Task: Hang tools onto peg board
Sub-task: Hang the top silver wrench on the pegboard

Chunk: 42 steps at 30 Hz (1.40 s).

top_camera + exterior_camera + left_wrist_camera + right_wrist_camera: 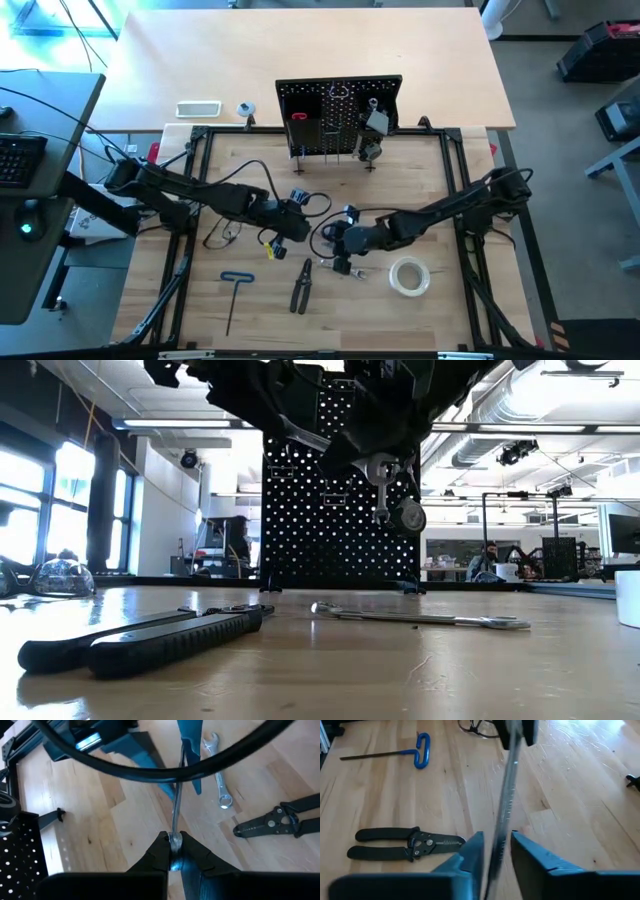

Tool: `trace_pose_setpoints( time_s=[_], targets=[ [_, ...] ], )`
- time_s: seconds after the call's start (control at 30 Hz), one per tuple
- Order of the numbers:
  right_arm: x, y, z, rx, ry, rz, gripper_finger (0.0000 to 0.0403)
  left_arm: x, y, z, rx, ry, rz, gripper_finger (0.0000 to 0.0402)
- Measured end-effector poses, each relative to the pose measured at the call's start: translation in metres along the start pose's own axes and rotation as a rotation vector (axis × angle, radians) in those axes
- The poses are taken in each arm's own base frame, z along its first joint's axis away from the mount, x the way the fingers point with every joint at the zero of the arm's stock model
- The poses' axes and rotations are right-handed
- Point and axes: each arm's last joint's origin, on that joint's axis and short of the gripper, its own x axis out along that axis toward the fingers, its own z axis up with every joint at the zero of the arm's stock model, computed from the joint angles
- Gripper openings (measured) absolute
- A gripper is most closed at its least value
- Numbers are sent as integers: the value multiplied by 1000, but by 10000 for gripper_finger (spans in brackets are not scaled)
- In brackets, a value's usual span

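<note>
Above the middle of the pale, grained wooden counter (150, 60) the two grippers meet over one slim silver wrench (174, 815). The left gripper (172, 851) has its dark, wedge-shaped fingers pressed tight on one end of the wrench's flat polished shaft, which runs straight out from them toward the other arm. The right gripper (496, 854) has its blue-tinted fingers (470, 855) set close on either side of the far end of the same shaft; a thin gap still shows on each side, so whether they actually pinch it cannot be told. Just beyond the left fingers a second silver wrench (218, 770), open-ended at one tip and ringed at the other, lies flat on the counter, and beside it rest the dark-handled pliers (280, 821) with matte grips. To one side of the right fingers the same pliers lie closed, and farther off is the blue T-handle hex key (395, 754) with its looped plastic grip and thin steel rod. A white tape roll (408, 276), round and matte, sits near the right arm. The peg board (338, 115), a black upright panel dotted with regular holes, stands well beyond both grippers at the counter's far side, with a few metal pieces already hanging on it.
</note>
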Motion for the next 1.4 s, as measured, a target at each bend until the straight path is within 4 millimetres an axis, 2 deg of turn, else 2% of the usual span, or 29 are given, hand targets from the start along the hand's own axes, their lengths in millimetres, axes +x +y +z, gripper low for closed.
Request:
trace_pose_setpoints(
  time_s=[0.17, 0.27, 0.4, 0.53, 0.67, 0.83, 1.03, 1.23, 1.4],
  targets=[
    [1, 0, -1, -9, -1, -17, 15, 0, 0, 0, -14, 0, 10, 8],
    [1, 2, -2, -23, -4, -30, 14, 0, 1, 1, -17, -11, 4, 27],
    [-1, 7, -6, -51, 14, -24, 6, 0, 0, 3, -21, -38, -7, 74],
    [-6, 12, -18, -48, 92, -69, 4, -1, -1, 3, -26, -26, 0, 110],
    [-15, 19, -32, -28, 181, -91, 4, -5, 0, 3, -27, -35, -1, 126],
    [-34, 26, -37, -11, 197, -147, 3, -24, 6, 4, -31, -98, 15, 129],
    [-70, 25, -29, 0, 118, -210, 3, -55, 17, 0, -58, -177, 63, 130],
    [-105, 15, -18, -2, 27, -272, 3, -86, 24, -11, -83, -234, 105, 131],
    [-129, 4, -9, -21, -32, -302, 3, -108, 25, -29, -102, -306, 159, 131]
  ],
)
